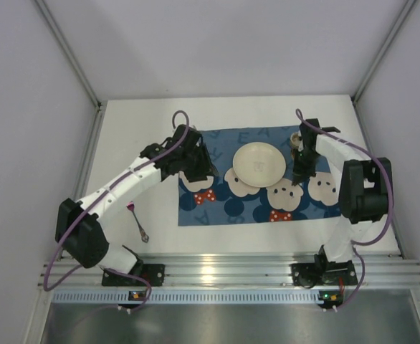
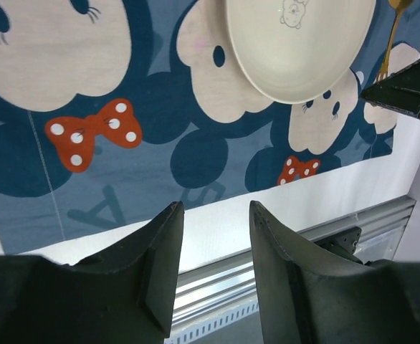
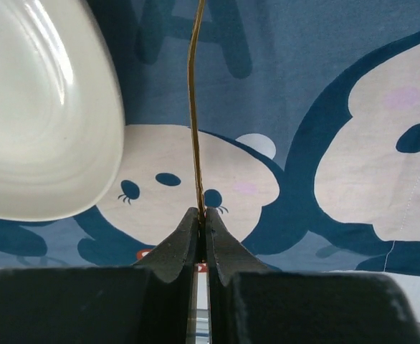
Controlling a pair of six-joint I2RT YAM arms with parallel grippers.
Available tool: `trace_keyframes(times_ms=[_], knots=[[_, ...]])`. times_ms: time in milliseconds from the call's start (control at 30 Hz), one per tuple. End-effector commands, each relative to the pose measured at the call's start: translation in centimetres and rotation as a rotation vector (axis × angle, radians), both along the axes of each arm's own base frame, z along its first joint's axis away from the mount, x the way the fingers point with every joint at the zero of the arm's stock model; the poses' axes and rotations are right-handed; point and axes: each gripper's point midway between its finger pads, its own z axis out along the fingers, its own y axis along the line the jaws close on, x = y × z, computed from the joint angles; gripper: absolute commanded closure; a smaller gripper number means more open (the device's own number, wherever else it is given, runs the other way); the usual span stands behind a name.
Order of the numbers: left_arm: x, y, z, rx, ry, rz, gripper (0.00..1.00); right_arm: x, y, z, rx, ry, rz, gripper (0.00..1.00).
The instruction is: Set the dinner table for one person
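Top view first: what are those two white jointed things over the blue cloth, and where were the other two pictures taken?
They are two robot arms bolted to the near edge of a white table: the left arm and the right arm. The top view comes from a fixed camera above and behind them. The other two come from a camera on each wrist; the dark shapes at the bottom are that arm's jaws. On the table lies a blue cartoon-mouse mat with a cream plate on it; a small utensil lies on the bare table beside the left arm. The right arm's jaws are shut on a thin gold piece of cutlery, right of the plate. The left arm's jaws stand open over the mat's left end, holding nothing.
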Motion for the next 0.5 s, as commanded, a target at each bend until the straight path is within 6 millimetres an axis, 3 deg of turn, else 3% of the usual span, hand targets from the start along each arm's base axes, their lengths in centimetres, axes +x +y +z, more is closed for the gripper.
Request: trace_keyframes(times_ms=[0, 167, 333, 400, 467], knots=[[0.1, 2.0, 0.8, 0.002, -0.037, 0.057, 0.53, -0.2, -0.5, -0.9, -0.041, 0.027, 0.024, 1.00], [-0.3, 3.8, 0.3, 0.040, -0.034, 0.085, 0.54, -1.3, -0.7, -2.6, -0.061, 0.077, 0.028, 1.00], [-0.7, 4.2, -0.4, 0.058, -0.017, 0.082, 0.54, -2.4, -1.4, -3.8, -0.103, 0.119, 0.020, 1.00], [-0.7, 4.4, -0.5, 0.060, -0.016, 0.084, 0.54, -2.6, -2.1, -3.9, -0.141, 0.125, 0.007, 0.94], [-0.7, 4.4, -0.5, 0.063, -0.017, 0.080, 0.54, -2.8, -2.9, -3.8, -0.189, 0.132, -0.001, 0.79]])
